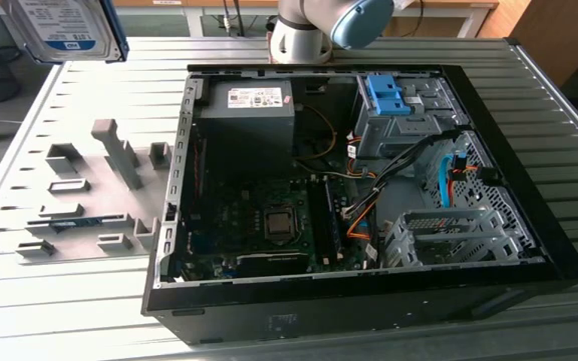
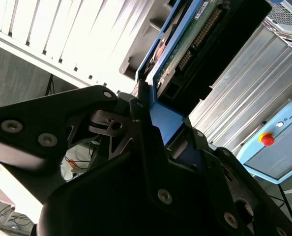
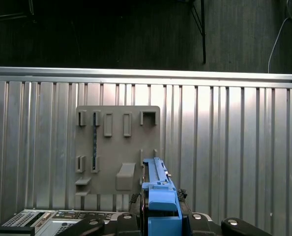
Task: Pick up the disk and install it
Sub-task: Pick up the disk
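Observation:
The disk [image 1: 63, 26], a silver drive with a white-and-blue label and a blue edge, hangs high at the top of the exterior view's left, above the slatted table. In the second wrist view my gripper [image 2: 166, 123] is shut on the blue bracket of the disk [image 2: 195, 39], whose green circuit board and connector face the camera. In the first wrist view the blue-edged disk [image 3: 158, 189] stands on edge between the dark fingers, above the grey holder plate [image 3: 117, 147].
An open computer case [image 1: 530, 226] lies on the table with its motherboard [image 1: 269, 218], a grey power-supply box [image 1: 254, 98], a bare blue bracket [image 1: 387, 94] and a metal drive cage [image 1: 450, 233]. The grey holder plate [image 1: 78, 195] sits on the exterior view's left.

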`<control>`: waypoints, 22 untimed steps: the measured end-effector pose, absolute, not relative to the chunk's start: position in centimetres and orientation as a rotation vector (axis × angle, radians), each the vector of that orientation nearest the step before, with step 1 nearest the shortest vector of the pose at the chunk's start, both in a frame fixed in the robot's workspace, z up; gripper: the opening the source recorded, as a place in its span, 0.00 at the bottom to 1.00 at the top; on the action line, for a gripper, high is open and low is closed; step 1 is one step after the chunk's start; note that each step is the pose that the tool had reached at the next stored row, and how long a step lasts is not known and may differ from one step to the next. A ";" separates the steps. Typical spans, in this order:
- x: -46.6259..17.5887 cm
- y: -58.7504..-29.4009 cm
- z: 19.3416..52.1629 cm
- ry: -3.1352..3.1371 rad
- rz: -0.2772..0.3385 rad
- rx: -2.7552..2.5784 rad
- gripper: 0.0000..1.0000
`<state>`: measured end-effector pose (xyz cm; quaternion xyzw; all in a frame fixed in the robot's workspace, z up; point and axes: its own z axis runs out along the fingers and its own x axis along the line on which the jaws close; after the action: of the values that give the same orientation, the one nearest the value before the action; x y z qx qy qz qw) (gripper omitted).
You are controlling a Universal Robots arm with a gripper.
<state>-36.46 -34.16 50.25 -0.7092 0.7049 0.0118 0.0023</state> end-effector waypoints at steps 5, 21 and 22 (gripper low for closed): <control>-36.3 -34.2 50.2 2.211 0.037 -2.225 0.37; -35.9 -34.2 50.2 2.211 0.037 -2.225 0.37; -35.9 -34.2 50.2 2.211 0.037 -2.225 0.37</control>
<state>-35.87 -34.17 50.25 -0.7092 0.7049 0.0118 0.0023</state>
